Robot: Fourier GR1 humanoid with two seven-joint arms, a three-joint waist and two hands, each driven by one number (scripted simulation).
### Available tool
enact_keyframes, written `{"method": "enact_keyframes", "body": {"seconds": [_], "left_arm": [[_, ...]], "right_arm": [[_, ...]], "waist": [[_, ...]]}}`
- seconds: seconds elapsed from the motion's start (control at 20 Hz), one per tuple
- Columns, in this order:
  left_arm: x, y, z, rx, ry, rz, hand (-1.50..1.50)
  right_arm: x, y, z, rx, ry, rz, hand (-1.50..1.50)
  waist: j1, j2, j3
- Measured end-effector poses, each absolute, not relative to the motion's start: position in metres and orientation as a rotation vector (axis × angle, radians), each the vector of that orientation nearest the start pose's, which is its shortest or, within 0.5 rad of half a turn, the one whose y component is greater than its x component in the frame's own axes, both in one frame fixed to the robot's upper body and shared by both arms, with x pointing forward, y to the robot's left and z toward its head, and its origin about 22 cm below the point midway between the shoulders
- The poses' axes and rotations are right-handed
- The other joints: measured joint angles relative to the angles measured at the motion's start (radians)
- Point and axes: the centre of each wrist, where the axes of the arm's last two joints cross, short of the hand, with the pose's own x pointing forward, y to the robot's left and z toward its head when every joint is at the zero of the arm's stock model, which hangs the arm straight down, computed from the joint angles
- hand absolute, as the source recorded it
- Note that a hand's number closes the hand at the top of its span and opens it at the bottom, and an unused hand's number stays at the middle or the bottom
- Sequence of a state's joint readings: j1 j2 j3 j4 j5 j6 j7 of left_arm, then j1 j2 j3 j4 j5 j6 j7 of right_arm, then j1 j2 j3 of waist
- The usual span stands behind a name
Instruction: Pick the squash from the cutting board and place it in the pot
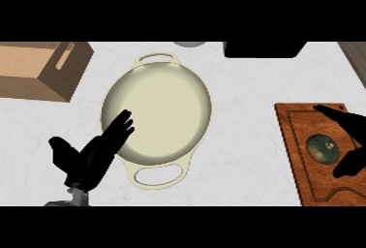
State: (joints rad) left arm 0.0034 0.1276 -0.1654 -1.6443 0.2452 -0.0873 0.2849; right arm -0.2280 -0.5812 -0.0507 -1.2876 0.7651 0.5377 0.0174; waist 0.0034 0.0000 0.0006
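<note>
A small dark-green squash lies on the wooden cutting board at the right edge of the counter. My right hand hovers over the board just right of the squash, fingers spread and open, thumb below it, nothing held. A cream oval pot with two loop handles sits in the middle of the counter, with nothing inside. My left hand rests open at the lower left, fingers pointing up, fingertips over the pot's left rim.
A wooden crate stands at the back left. A black object and a grey round thing sit along the back edge. White counter lies bare between pot and board.
</note>
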Motion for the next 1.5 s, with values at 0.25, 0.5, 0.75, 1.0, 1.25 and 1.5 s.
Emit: {"method": "enact_keyframes", "body": {"seconds": [0.25, 0.5, 0.75, 1.0, 1.25, 1.5], "left_arm": [[0.240, 0.219, 0.025, -0.265, -1.323, -0.147, 0.00], [0.242, 0.216, 0.019, -0.275, -1.314, -0.146, 0.00], [0.245, 0.213, 0.019, -0.278, -1.319, -0.145, 0.00], [0.241, 0.220, 0.023, -0.266, -1.316, -0.137, 0.00], [0.244, 0.226, 0.024, -0.266, -1.321, -0.137, 0.00], [0.239, 0.217, 0.022, -0.273, -1.318, -0.141, 0.00]], "right_arm": [[0.295, -0.383, 0.046, -0.635, -0.907, 1.180, 1.50], [0.296, -0.375, 0.038, -0.550, -0.981, 1.218, 1.50], [0.298, -0.371, 0.032, -0.563, -1.045, 1.238, 1.50], [0.281, -0.305, 0.027, -0.565, -1.043, 1.281, 1.50], [0.247, -0.226, 0.027, -0.565, -1.034, 1.306, 1.50], [0.220, -0.191, 0.043, -0.620, -1.072, 1.304, 1.50]], "waist": [[0.000, 0.000, -0.001], [-0.001, -0.001, -0.002], [-0.001, -0.002, -0.004], [-0.012, -0.007, -0.006], [-0.014, -0.006, -0.003], [-0.009, -0.003, -0.001]]}}
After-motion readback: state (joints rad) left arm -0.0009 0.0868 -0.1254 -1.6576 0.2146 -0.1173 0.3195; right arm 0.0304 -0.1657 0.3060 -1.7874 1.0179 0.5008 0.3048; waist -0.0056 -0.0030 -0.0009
